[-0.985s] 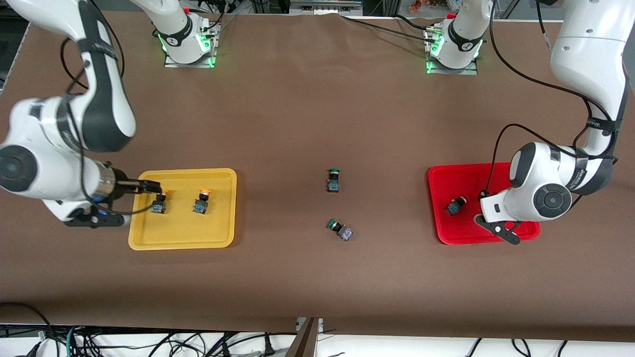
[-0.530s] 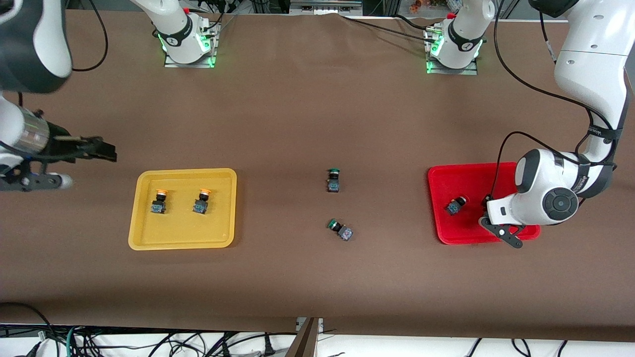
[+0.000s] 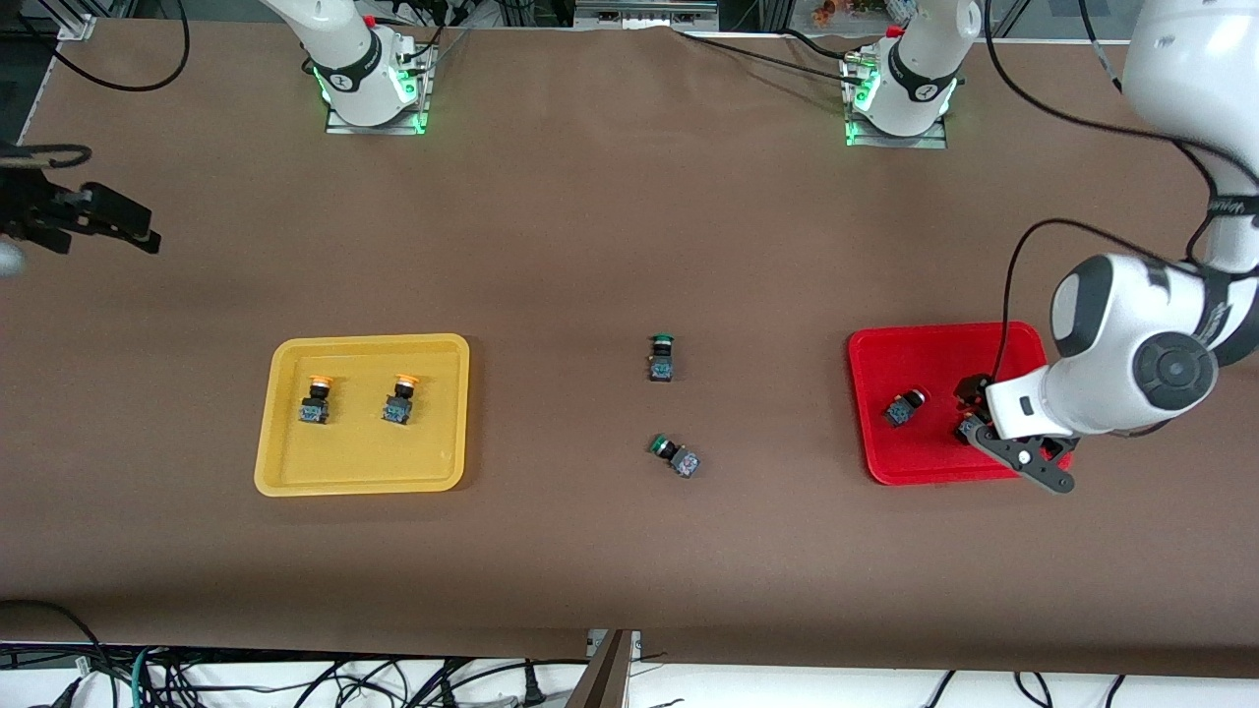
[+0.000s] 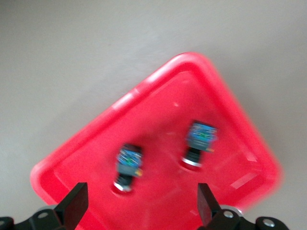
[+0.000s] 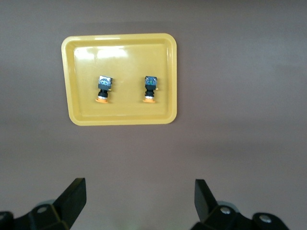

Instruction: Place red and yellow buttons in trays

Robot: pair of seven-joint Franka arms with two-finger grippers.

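Two yellow buttons point(image 3: 316, 397) lay in the yellow tray point(image 3: 362, 482), two red buttons point(image 4: 128, 166) in the red tray point(image 3: 925, 470). My left gripper point(image 4: 140, 211) hung over the red tray, jaws spread, empty. My right gripper point(image 5: 140, 200) was over bare table at the right arm's end, jaws spread too.

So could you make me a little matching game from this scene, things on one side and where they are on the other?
Things:
1. yellow buttons
2. red buttons
3. green buttons
4. left gripper

Places:
A. on the bare table, between the trays
B. in the red tray
C. in the yellow tray
D. open, above the red tray

Pairs: 1-C, 2-B, 3-A, 4-D
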